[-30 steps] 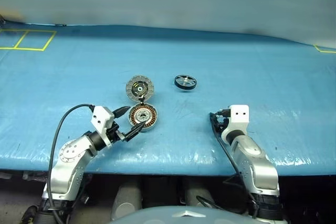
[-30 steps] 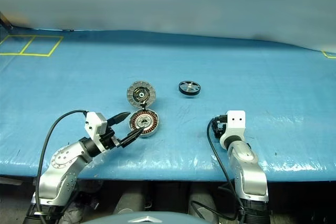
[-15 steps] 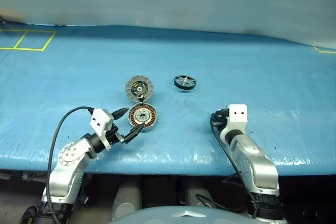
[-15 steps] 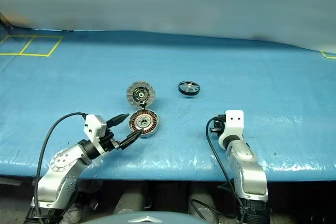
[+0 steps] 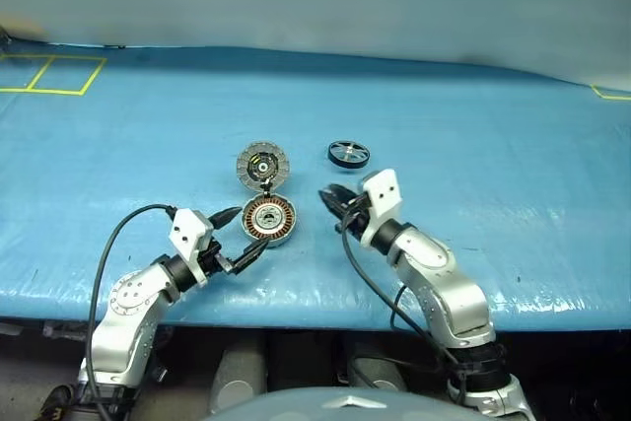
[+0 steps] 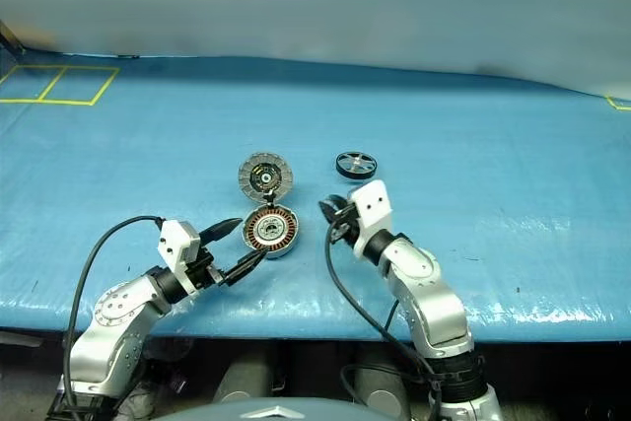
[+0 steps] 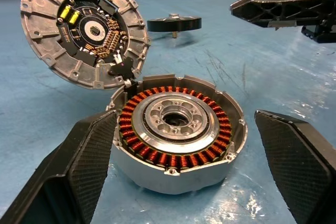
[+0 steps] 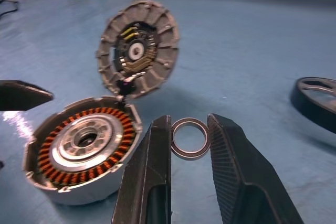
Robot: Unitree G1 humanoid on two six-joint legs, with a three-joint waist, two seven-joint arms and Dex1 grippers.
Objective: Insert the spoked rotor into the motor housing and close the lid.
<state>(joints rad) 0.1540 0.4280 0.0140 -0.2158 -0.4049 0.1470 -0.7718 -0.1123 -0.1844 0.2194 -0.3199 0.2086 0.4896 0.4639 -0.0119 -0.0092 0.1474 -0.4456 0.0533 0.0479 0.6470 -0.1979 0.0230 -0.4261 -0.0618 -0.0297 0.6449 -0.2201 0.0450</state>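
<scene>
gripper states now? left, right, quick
Left gripper: open, fingers either side of the motor housing, not gripping it.
Right gripper: shut on a small metal ring.

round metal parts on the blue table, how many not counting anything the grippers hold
3. The motor housing sits between the left gripper's open fingers; its hinged lid stands open just behind it; the spoked rotor lies apart, farther back to the right. None looks hidden.

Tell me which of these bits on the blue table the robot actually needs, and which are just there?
Needed:
- spoked rotor
- motor housing, bracketed by left fingers
- lid, standing open
- small metal ring, pinched between right fingers

Other:
- yellow floor markings
- blue table cover
</scene>
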